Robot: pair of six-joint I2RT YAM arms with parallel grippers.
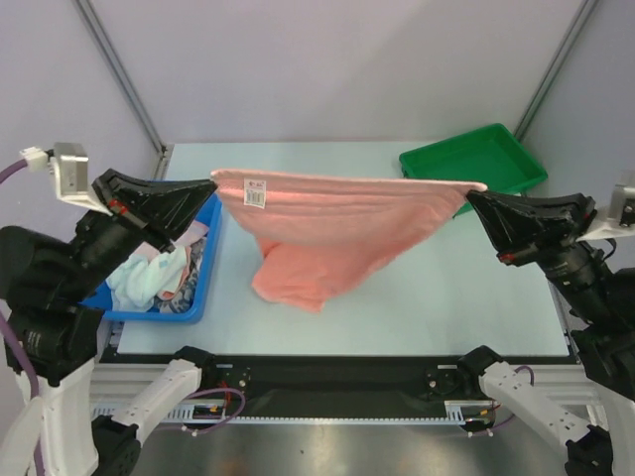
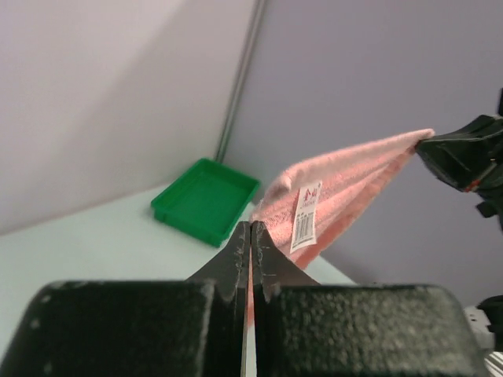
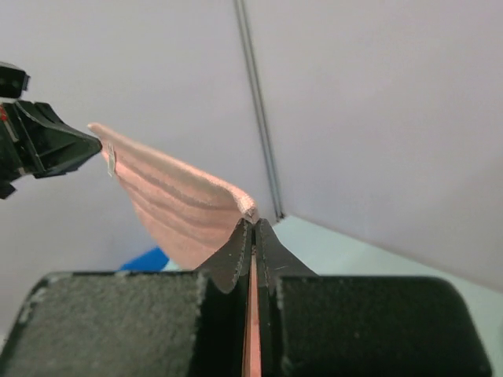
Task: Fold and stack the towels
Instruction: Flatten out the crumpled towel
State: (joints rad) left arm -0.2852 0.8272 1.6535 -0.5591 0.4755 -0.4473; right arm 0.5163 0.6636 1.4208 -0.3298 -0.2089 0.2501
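Both grippers are clamped tight on one salmon-pink towel: the left gripper pinches its left top corner, the right gripper its right. It hangs stretched between them, drooping toward the counter. Other towels lie heaped in the blue bin at left.

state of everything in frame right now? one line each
pink towel: lifted, top edge stretched between both grippers, the rest hanging down, not folded.
left gripper: shut on one top corner of the pink towel.
right gripper: shut on the opposite top corner.
blue bin: holds other cloths in a loose heap.
green tray: nothing in it.
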